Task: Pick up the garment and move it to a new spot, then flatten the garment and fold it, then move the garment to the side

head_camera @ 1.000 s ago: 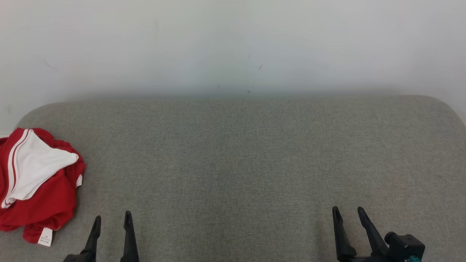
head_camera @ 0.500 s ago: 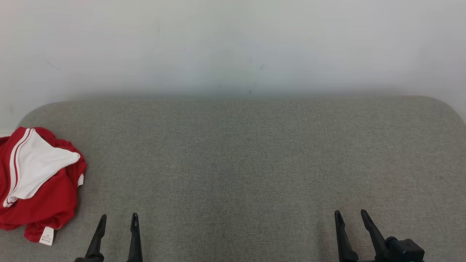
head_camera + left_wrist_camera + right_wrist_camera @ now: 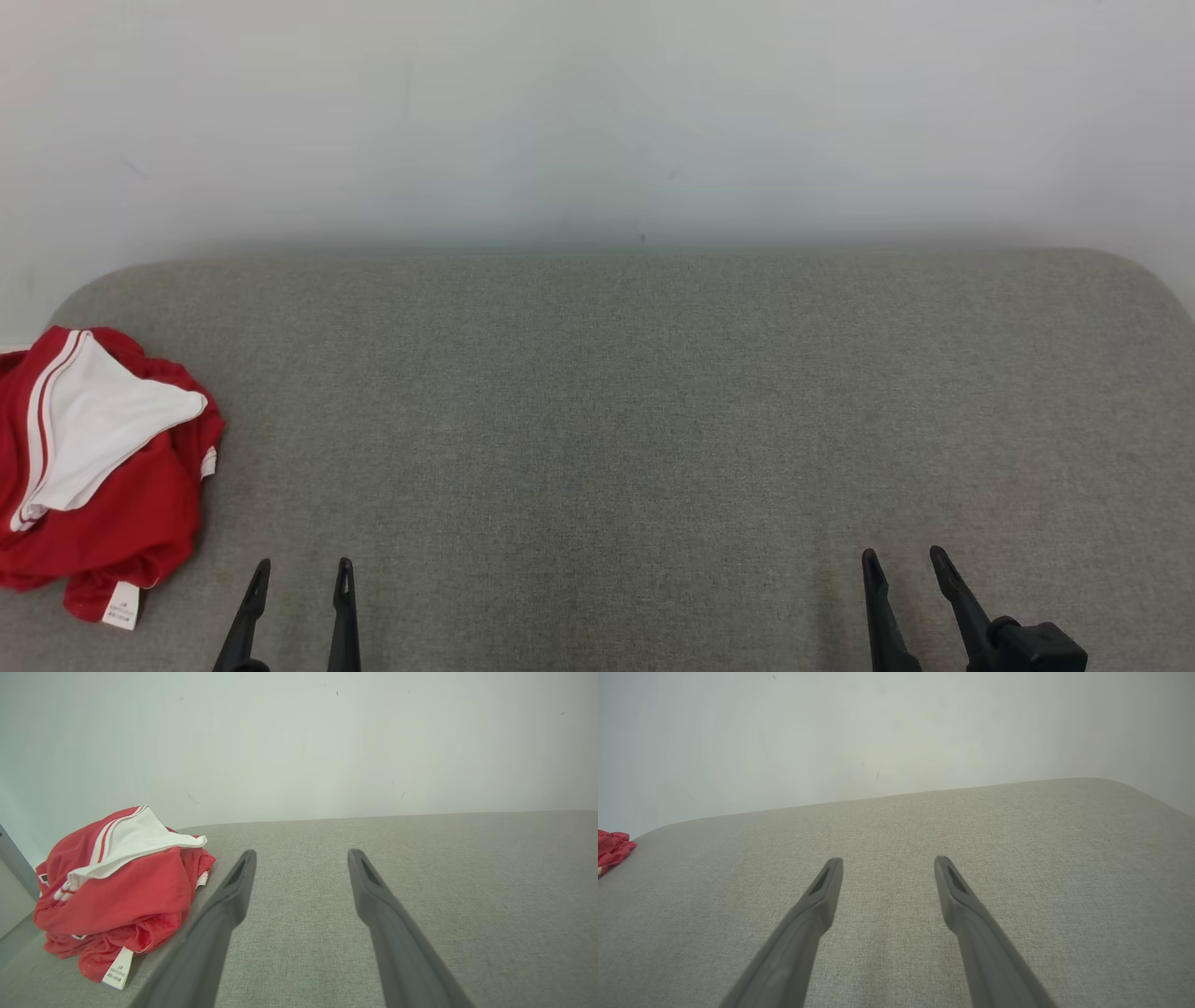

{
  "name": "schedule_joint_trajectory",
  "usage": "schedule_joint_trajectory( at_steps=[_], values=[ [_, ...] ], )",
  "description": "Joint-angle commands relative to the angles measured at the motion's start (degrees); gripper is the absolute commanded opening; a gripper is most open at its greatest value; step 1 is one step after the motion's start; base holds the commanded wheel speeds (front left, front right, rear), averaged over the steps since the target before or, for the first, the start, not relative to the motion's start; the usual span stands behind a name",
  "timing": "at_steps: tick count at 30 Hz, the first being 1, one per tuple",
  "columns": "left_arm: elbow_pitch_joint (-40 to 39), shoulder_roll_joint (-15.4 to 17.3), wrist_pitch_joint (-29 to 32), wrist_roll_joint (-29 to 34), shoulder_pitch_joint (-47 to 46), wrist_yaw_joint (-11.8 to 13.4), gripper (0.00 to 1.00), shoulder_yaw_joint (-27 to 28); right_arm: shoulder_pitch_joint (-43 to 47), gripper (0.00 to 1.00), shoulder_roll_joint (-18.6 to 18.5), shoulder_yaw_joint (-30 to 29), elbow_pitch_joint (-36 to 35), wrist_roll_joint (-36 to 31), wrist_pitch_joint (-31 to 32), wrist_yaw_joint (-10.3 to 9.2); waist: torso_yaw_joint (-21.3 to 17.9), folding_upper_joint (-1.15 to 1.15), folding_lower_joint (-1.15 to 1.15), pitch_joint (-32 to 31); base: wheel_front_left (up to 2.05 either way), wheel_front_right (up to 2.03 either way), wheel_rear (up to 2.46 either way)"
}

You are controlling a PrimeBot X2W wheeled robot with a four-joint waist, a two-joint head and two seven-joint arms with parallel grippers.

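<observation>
Head view, red-and-white garment (image 3: pixel 112 504) crumpled at left end of grey counter (image 3: pixel 607 420) (label (image 3: pixel 121 607) showing), left tool (image 3: pixel 302 569) near it, right tool (image 3: pixel 901 557) well apart, both with jaws apart.

White sewn-in tag (image 3: pixel 117 970) hangs off lower edge of red-and-white garment (image 3: pixel 121 896). Tag carries several short lines of small dark print. In left wrist view, print shows as faint grey rows, characters too small and soft to read. In head view, same tag shows at garment's lower edge, print reduced to tiny smudged marks, equally illegible. No word, brand, number or sign can be read.
</observation>
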Motion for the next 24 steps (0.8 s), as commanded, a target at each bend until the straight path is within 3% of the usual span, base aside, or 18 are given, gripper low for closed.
schedule_joint_trajectory(
  at_steps=[1, 24],
  values=[
    [0.15, -0.02, -0.22, 0.34, 0.32, 0.39, 1.0, 0.25, 0.71, 1.0, -0.08, 0.11, -0.03, -0.71, -0.29, 0.21, -0.03, 0.0, 0.0, -0.02, 0.0, 0.0, 0.0],
    [0.78, -0.23, -0.22, -0.64, 0.0, -0.23, 1.0, 1.14, 0.43, 1.0, -0.07, 0.52, 0.46, 0.21, -0.29, 0.2, 0.2, 0.0, 0.0, 0.04, 0.0, 0.0, 0.0]
  ],
)
